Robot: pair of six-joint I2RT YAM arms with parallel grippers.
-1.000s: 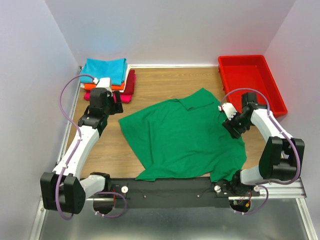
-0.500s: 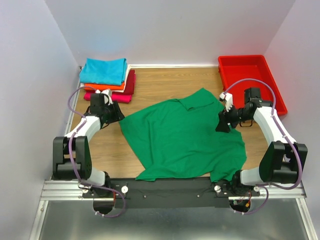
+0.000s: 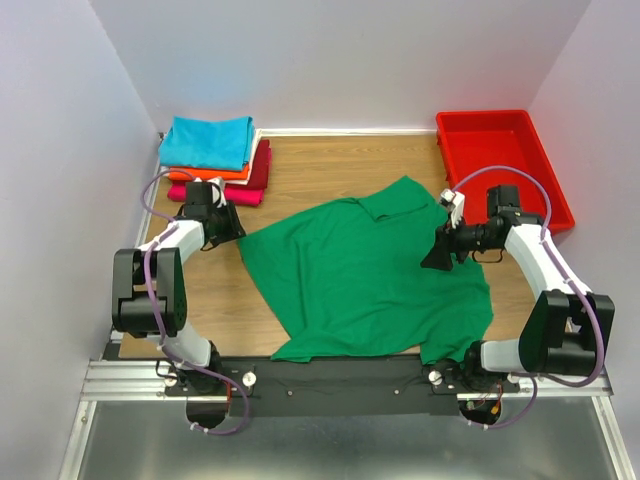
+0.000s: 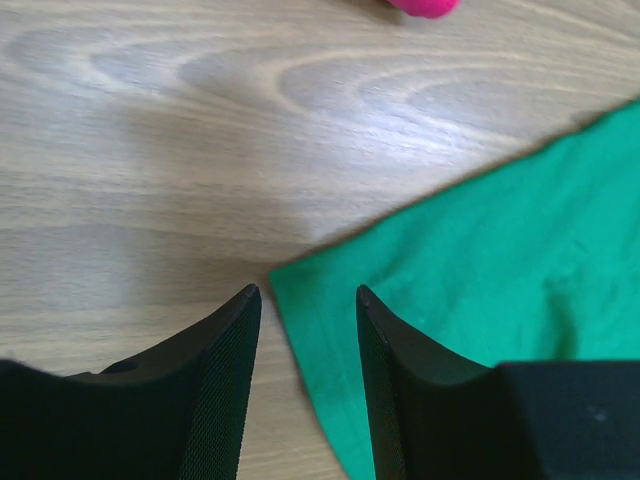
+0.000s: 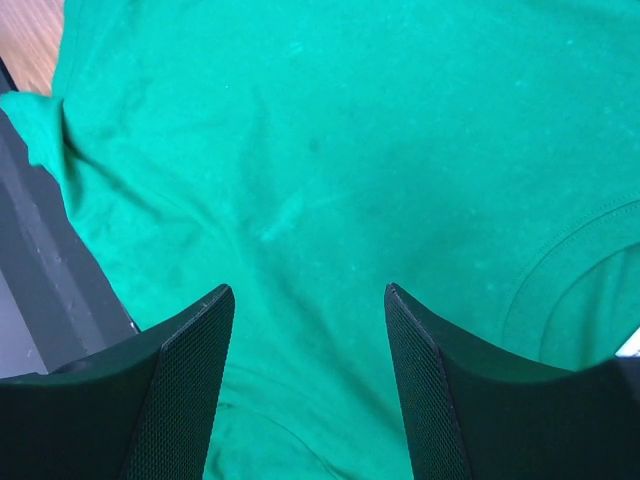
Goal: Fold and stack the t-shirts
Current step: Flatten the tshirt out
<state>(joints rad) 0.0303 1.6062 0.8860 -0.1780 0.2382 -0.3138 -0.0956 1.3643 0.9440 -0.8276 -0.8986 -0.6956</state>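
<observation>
Green tee (image 3: 365,275) lies spread open and crooked in the middle of the worktop (image 3: 320,170), its near edge by the arm bases. Left pincer (image 3: 232,228) is low at the tee's left corner. In the wrist view its jaws are partly apart, one either side of the corner tip, cloth lying flat between them, not pinched. Right pincer (image 3: 435,258) hangs over the right part of the green tee, jaws wide apart, gripping nothing, only green cloth below them. Folded stack sits at the far left: turquoise tee (image 3: 208,140) on top, then orange tee (image 3: 205,174), dark red tee (image 3: 260,165) and magenta tee (image 3: 215,195) lowest. Red tray (image 3: 480,115) is at the far right, apart from the green tee
</observation>
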